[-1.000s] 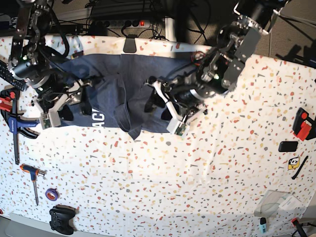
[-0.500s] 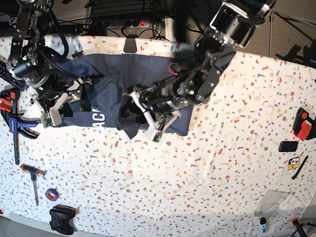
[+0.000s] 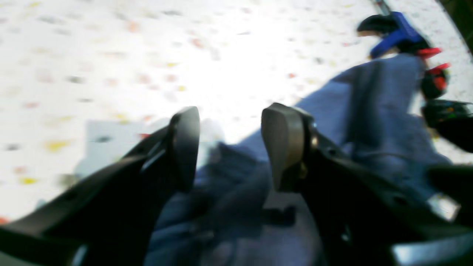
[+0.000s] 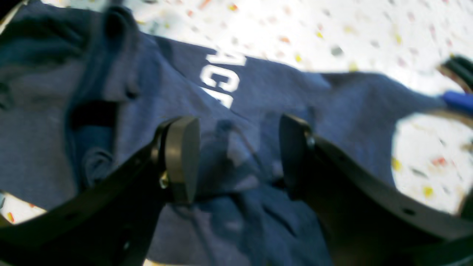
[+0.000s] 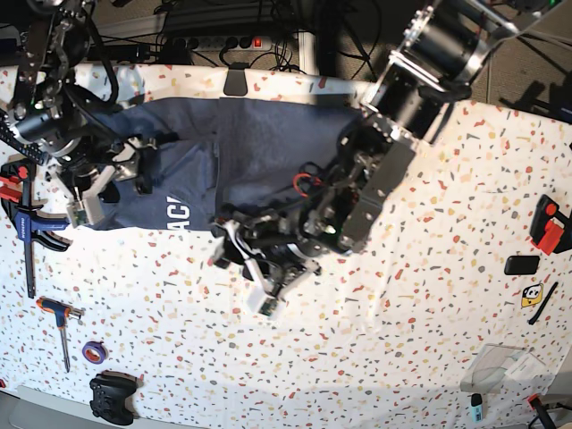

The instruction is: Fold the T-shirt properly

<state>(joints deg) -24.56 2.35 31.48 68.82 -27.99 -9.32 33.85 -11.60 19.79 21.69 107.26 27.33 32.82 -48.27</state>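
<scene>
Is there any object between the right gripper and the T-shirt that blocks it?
Nothing visible does. In the right wrist view, the right gripper hangs open well above the T-shirt, with only cloth between and below its jaws. The left gripper is at the shirt's other end, near its front edge.

**Navy on speckled white**

A heathered navy-grey T-shirt (image 5: 259, 143) with white block lettering (image 4: 221, 79) lies on a white counter (image 5: 429, 304) flecked red, yellow and grey. Black fingers (image 4: 181, 159) frame it; a blue-and-red clamp (image 3: 401, 37) sits nearby.
</scene>
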